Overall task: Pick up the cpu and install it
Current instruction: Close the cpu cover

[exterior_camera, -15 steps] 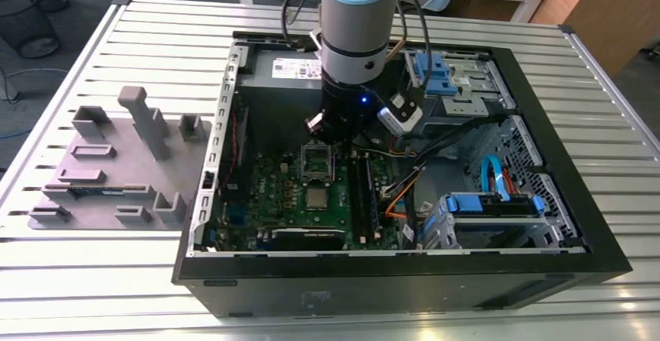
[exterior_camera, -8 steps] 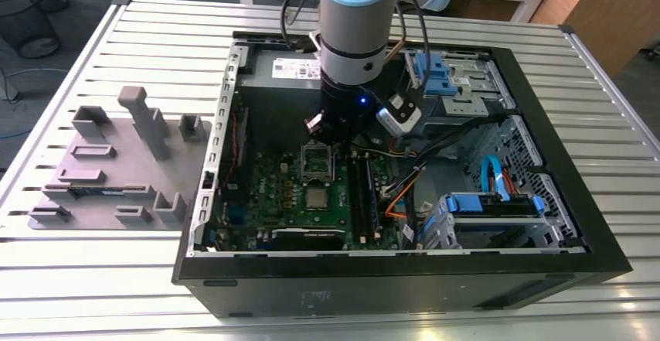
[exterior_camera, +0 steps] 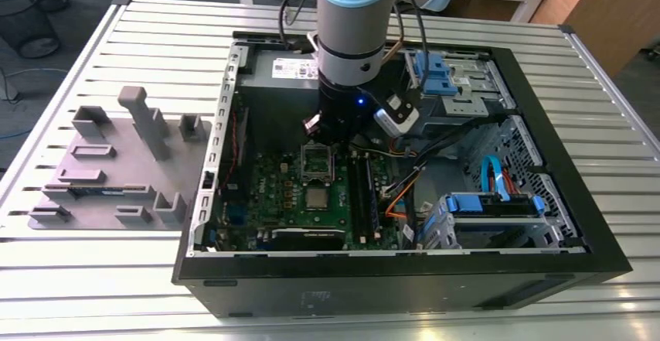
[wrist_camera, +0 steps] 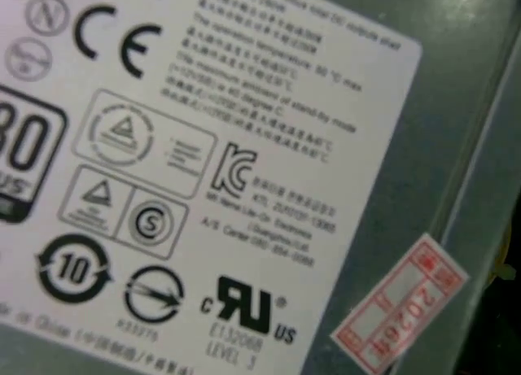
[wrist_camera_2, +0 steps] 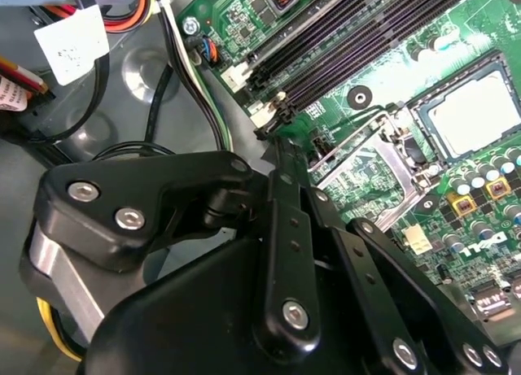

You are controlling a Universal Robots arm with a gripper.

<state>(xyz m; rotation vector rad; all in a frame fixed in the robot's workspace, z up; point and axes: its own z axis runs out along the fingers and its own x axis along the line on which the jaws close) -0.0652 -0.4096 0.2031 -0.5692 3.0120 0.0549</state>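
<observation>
The cpu [exterior_camera: 317, 196] is a small silver square lying flat in its socket on the green motherboard, and it also appears in the second wrist view [wrist_camera_2: 476, 115]. Beside it the hinged metal socket frame [exterior_camera: 314, 159] [wrist_camera_2: 366, 176] stands swung open. My gripper [exterior_camera: 330, 136] hangs inside the open computer case, just above the frame's far end. In the second wrist view its black fingers meet at the gripper tip [wrist_camera_2: 281, 143], shut with nothing held, close to the socket's wire lever and the ends of the memory slots [wrist_camera_2: 350, 41].
The case walls [exterior_camera: 222, 124] surround the motherboard. Orange and black cables [exterior_camera: 407, 194] and blue drive caddies [exterior_camera: 490, 202] crowd the exterior view's right. The grey power-supply box [exterior_camera: 294, 69] sits at the back, its label [wrist_camera: 203, 180] close in the first wrist view. A grey parts fixture [exterior_camera: 113, 163] stands outside on the slatted table.
</observation>
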